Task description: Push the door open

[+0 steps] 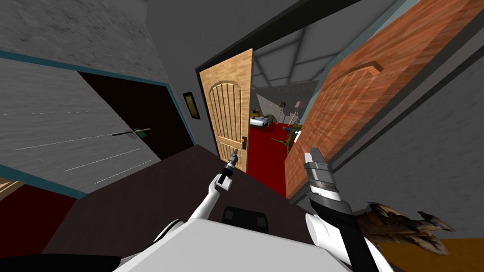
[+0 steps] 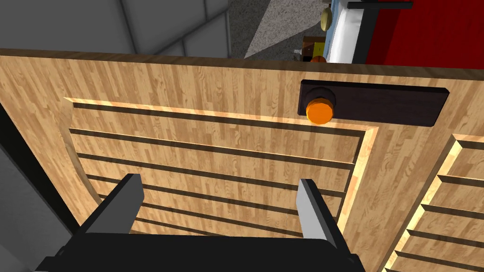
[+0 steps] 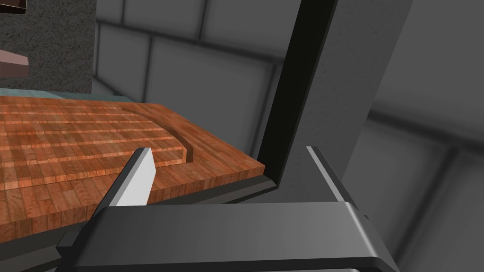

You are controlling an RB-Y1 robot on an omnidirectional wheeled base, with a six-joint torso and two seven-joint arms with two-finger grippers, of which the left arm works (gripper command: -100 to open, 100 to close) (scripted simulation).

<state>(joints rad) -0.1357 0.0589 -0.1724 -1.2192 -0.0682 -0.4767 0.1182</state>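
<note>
A light wood door (image 1: 228, 109) with grooved panels stands ajar straight ahead, an orange knob (image 1: 244, 140) on a dark plate at its free edge. My left gripper (image 1: 233, 153) is stretched toward the door just below the knob. In the left wrist view that gripper (image 2: 217, 191) is open, close to the grooved panel (image 2: 212, 151), with the orange knob (image 2: 319, 112) off beyond one finger. My right gripper (image 1: 316, 154) is raised beside a reddish-brown door (image 1: 377, 95) on the right. In its own view the right gripper (image 3: 231, 165) is open, near that door's top corner (image 3: 94, 151) and a dark frame (image 3: 302, 94).
Through the gap past the light door lies a room with a red floor (image 1: 265, 159) and a bed (image 1: 259, 122). On the left a black area (image 1: 143, 116) shows in a grey wall. A small picture frame (image 1: 191, 105) hangs beside the door. A dried plant (image 1: 403, 227) sits low right.
</note>
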